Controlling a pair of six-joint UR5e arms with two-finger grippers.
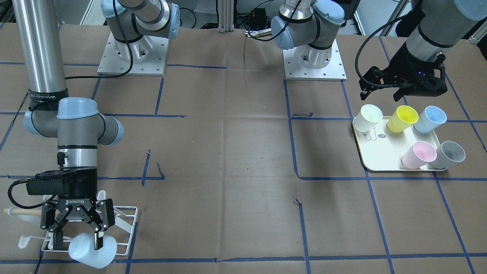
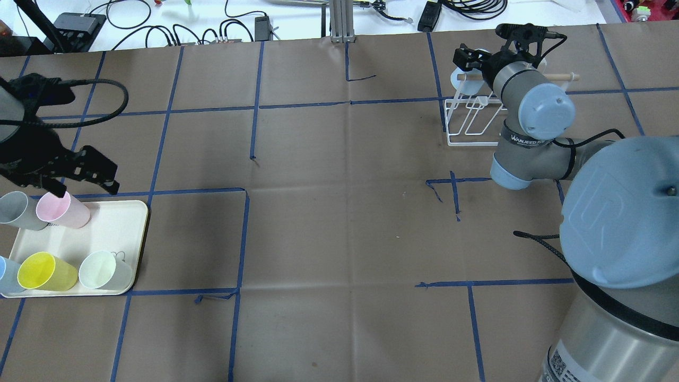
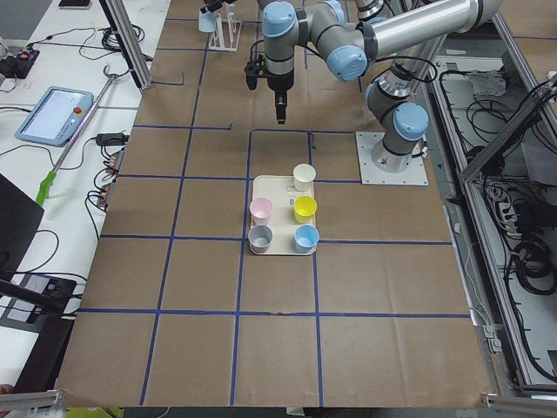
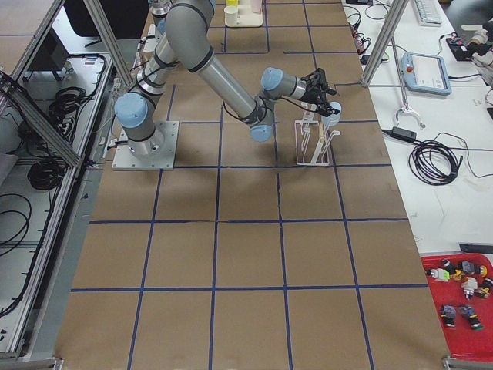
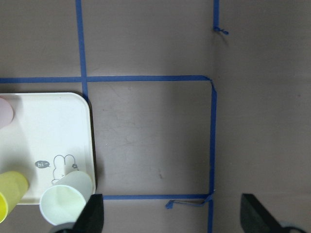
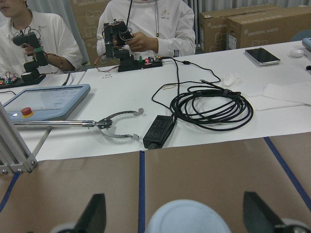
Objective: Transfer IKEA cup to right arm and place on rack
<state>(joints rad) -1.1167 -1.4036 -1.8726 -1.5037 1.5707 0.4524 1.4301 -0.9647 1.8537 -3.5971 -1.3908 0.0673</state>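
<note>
IKEA cup (image 1: 93, 251): pale blue, tilted, at the end of the rack (image 1: 131, 228) farthest from the robot base. Whether it was seated on a prong could not be determined.
Right gripper (image 1: 78, 241): angled toward the bench, over the cup with fingers spread wide. In the right wrist view the cup's rounded end sat between the two fingertips, clear of both.
Rack: white wire, with a wooden dowel (image 1: 23, 212) projecting past one side.
Right arm (image 2: 536, 114): reached across the rack. In the overhead view its wrist covered most of the rack and part of the cup, and its shoulder cap filled the lower right corner.
Left gripper (image 2: 82, 178): fingers spread wide and holding nothing, hovering above the tray's edge nearest the whitish cup (image 1: 418, 154).
Tray (image 1: 374, 156): cream, printed with a small animal drawing (image 1: 371, 135), well apart from the rack at the opposite end of the table (image 1: 236, 152).
Tray contents: five upright cups. Back row: whitish cup (image 1: 370, 118), yellow cup (image 1: 402, 118), blue cup (image 1: 430, 118). Front row: pink cup and grey cup (image 1: 449, 154), touching.
Table: brown paper marked with a blue tape grid.
Bench beyond the table: coiled black cable (image 6: 214, 104), power adapter (image 6: 158, 131), teach pendant (image 6: 46, 99), and two seated persons (image 6: 141, 24) handling small devices.
</note>
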